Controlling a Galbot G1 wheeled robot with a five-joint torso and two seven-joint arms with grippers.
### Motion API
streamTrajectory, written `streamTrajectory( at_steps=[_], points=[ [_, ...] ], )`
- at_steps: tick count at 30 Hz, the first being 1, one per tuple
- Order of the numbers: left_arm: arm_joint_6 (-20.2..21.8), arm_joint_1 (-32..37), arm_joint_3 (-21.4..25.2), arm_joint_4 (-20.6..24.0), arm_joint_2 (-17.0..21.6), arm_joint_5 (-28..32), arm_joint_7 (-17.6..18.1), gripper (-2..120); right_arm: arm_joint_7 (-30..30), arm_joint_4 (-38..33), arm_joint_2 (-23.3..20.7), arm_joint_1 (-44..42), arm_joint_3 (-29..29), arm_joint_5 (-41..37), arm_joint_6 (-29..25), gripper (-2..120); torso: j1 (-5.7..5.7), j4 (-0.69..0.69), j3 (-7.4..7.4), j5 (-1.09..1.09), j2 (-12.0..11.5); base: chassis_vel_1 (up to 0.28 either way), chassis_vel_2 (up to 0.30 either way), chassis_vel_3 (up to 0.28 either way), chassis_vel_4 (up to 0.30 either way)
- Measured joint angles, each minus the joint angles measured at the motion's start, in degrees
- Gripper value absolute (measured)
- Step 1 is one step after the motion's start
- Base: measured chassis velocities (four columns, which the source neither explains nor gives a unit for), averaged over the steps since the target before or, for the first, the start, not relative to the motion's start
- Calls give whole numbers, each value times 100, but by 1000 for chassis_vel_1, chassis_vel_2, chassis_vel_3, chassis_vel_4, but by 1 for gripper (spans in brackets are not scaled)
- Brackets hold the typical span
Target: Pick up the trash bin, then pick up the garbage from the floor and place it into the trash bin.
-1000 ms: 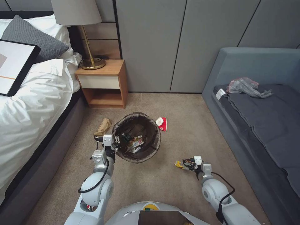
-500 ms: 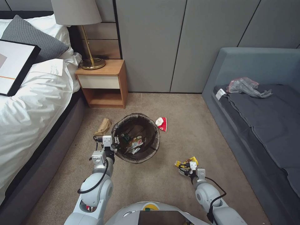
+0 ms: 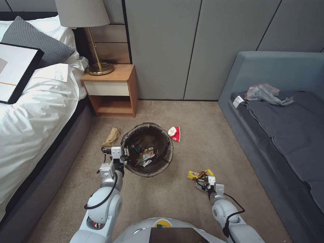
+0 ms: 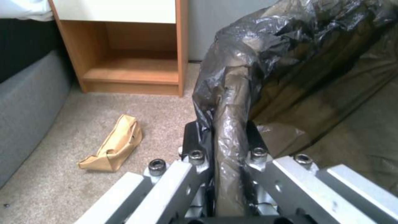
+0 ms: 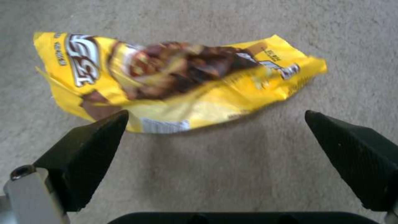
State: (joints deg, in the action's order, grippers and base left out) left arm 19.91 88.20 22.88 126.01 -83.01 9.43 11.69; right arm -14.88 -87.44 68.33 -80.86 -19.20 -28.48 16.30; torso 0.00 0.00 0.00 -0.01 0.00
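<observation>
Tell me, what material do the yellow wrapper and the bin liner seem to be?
The yellow wrapper looks like glossy printed plastic film: it creases and shines. The bin liner looks like thin dark plastic, wrinkled with bright glints.

Light: even, soft, indoor; no hard shadows on the floor (image 3: 189, 199).
Glare: pale sheen on the bin's dark bag (image 4: 265, 56).
Blur: yellow wrapper (image 5: 174, 81) smeared; both wrist views soft.
Edges: head view bows outward.

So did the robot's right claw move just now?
Yes. The right gripper moved down toward the floor and is open just short of the yellow wrapper.
</observation>
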Motion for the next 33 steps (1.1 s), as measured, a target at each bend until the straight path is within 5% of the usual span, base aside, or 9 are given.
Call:
streamTrajectory(
  at_steps=[9,33],
  points=[
    [-2,10,-19,-7,-26,-38,-2,3,125,478,29,286,-13,23,-302,100,0,0,0,1,0,0,0,0,0],
    [3,-11,-51,-32,-34,-58,-4,3,338,398,65,364,-18,-53,-623,100,0,0,0,1,0,0,0,0,0]
  ],
)
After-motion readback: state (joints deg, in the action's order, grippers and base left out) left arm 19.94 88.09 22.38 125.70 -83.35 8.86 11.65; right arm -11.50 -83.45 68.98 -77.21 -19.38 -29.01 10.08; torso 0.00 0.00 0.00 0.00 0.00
